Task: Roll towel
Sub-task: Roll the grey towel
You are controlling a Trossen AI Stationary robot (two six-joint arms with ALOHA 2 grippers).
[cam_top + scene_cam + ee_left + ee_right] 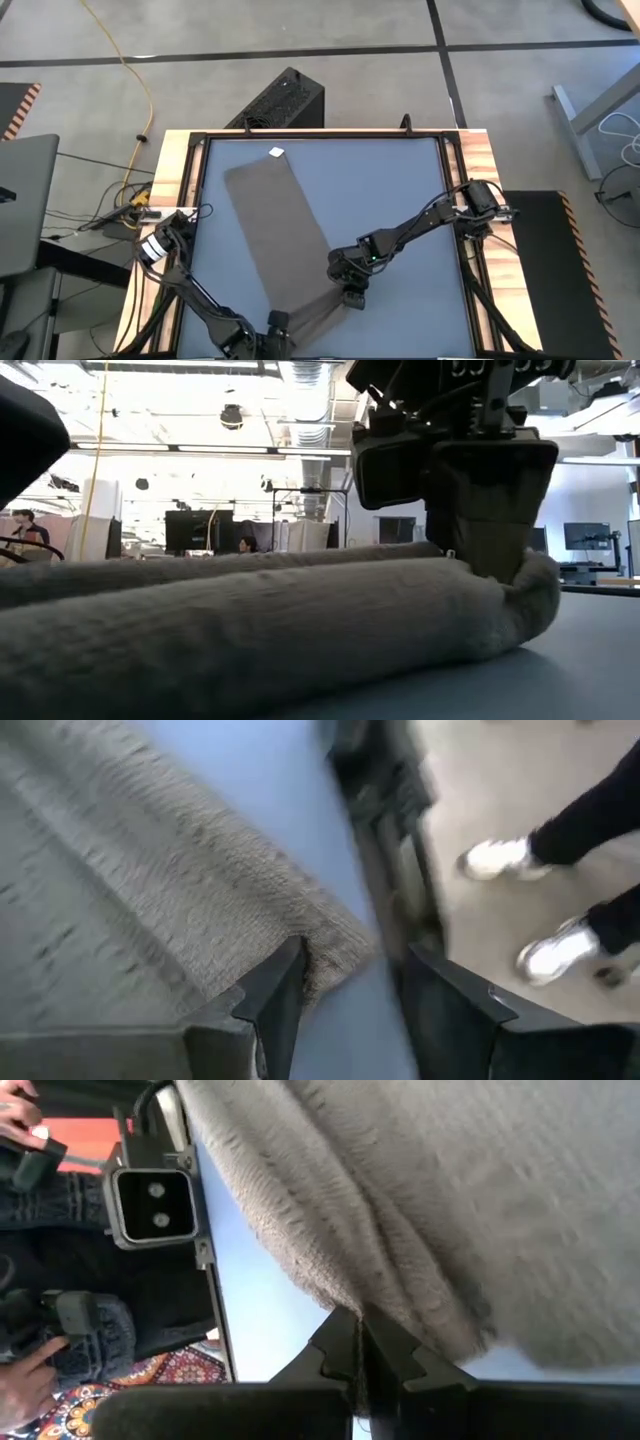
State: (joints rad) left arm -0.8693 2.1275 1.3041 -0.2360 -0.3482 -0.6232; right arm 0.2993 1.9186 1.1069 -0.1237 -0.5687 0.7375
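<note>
The taupe towel (275,225) lies as a long strip on the blue-grey table, its far end with the white tag (277,153) at the far left. Its near end is doubled over toward the right (318,305); in the low view this is a thick fold (530,600). My right gripper (350,293) is shut on the towel at that fold. My left gripper (275,325) is at the table's near edge, open. A corner of the towel (335,945) lies beside one of its fingers (275,995). My right gripper pinches an edge of the towel's near end (352,1318) between its two shut fingers, coming from above. The cloth rises from the fold on the table (535,595) up into the fingers (490,480); the rest of the towel lies flat. My left gripper is open at the towel's corner; I cannot tell whether its finger touches the cloth.
A wooden frame (178,170) runs round the table. A black box (280,100) stands beyond the far edge. A small camera box (155,1205) sits at the table's rim. A person's shoes (555,955) and hands (30,1370) show beside the table.
</note>
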